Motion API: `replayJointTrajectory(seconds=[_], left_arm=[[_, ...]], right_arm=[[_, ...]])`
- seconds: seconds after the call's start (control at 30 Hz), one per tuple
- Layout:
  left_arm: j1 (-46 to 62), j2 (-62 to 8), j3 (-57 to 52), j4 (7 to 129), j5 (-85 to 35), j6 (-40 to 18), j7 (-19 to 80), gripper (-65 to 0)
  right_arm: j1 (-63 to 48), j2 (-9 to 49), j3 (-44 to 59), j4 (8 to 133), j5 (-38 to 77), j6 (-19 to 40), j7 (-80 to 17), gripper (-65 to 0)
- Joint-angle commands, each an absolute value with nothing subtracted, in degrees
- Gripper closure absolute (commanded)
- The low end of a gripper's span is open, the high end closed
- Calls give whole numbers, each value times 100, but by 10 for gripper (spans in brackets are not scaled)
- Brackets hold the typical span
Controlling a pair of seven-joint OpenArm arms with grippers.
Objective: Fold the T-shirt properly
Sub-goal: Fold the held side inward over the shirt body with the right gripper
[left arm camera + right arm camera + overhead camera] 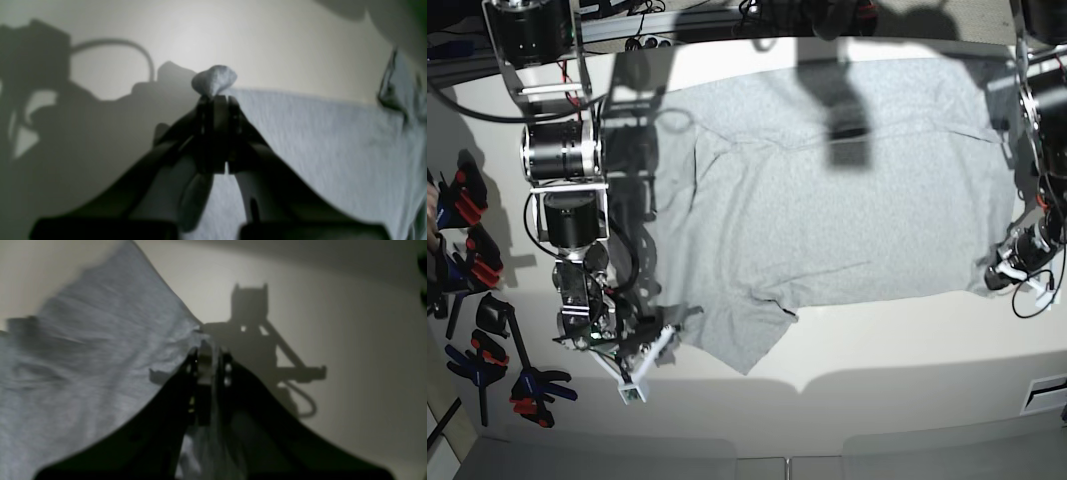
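Note:
The light grey T-shirt (827,200) lies spread on the white table (877,350), plain side up, no lettering showing. My right gripper (670,337) is at the shirt's near-left corner by a sleeve. In the right wrist view it (206,348) is shut on the shirt's edge (100,356). My left gripper (990,279) is at the shirt's near-right corner. In the left wrist view it (216,98) is shut on a small tuft of fabric, with the shirt (317,143) stretching off to its right.
Several black clamps with red and blue grips (472,262) lie along the table's left edge. Cables (642,35) run along the back. Bare table lies in front of the shirt up to the front edge (827,425).

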State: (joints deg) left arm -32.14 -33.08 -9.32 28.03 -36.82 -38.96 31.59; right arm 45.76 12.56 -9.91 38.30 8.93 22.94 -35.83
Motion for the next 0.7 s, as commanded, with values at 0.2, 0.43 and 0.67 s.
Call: replayJointTrajectory(seconds=[0.2,0.43,0.67], left_arm=[[-1828,-3430,-939,4956,-3754,-3286,2842,0],[-637,-3430,-941,7406,-3050,-2056,2869,0],[128,-3430,-941,8759,-2189,-1253,2888,0]], right_arm=[[3931,1286,-976,5037,915,2327,-3542,0],[3175,1302,-803,6351,895,2311,-3951,0],[2508,1299,172,7334,893,2635,-4187,0]])
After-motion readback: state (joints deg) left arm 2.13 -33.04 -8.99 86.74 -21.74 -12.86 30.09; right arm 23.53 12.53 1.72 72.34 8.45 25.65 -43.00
